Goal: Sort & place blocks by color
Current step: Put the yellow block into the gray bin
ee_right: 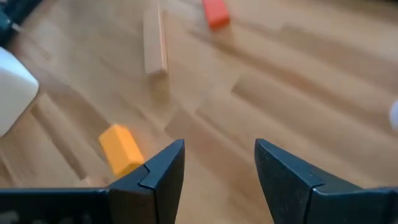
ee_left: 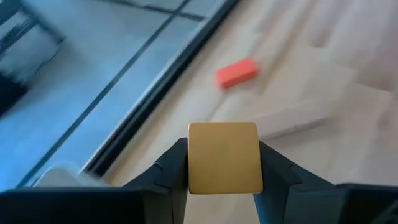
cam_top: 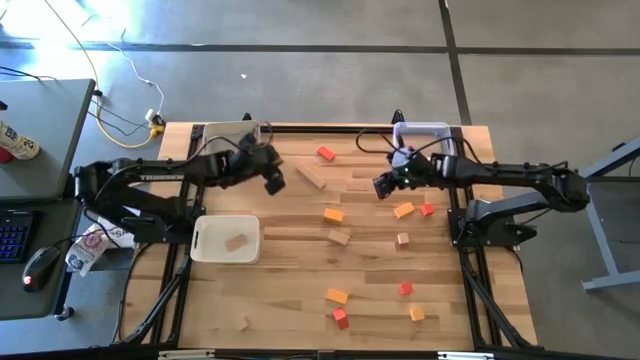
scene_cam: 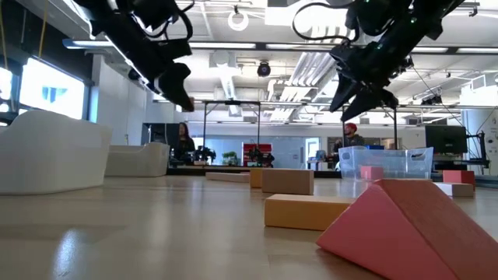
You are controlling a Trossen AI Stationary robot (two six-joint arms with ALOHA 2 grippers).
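Note:
My left gripper (ee_left: 224,177) hangs above the table's far left part (cam_top: 272,180), shut on an orange cube (ee_left: 224,155). My right gripper (ee_right: 219,168) hangs open and empty over the far middle of the table (cam_top: 385,185). Loose blocks lie flat on the wood: a red one (cam_top: 326,153), a light plank (cam_top: 310,176), two orange ones (cam_top: 333,214) (cam_top: 403,210), and more red, orange and wood pieces toward the near edge. The white bin (cam_top: 205,250) at the left has one wood block (cam_top: 236,241) in it. My left gripper pinches the cube by two opposite sides (ee_left: 194,158) between its two fingers (ee_left: 171,168). The fingers slant downward. The cube is lifted clear of the table, with one flat face toward the wrist camera.
Two bins stand at the far edge, a white one at the left (cam_top: 232,133) and a clear one at the right (cam_top: 420,132); the low view shows a pinkish block (scene_cam: 372,173) in a clear bin. A red wedge (scene_cam: 405,229) and an orange block (scene_cam: 305,211) lie near the front edge.

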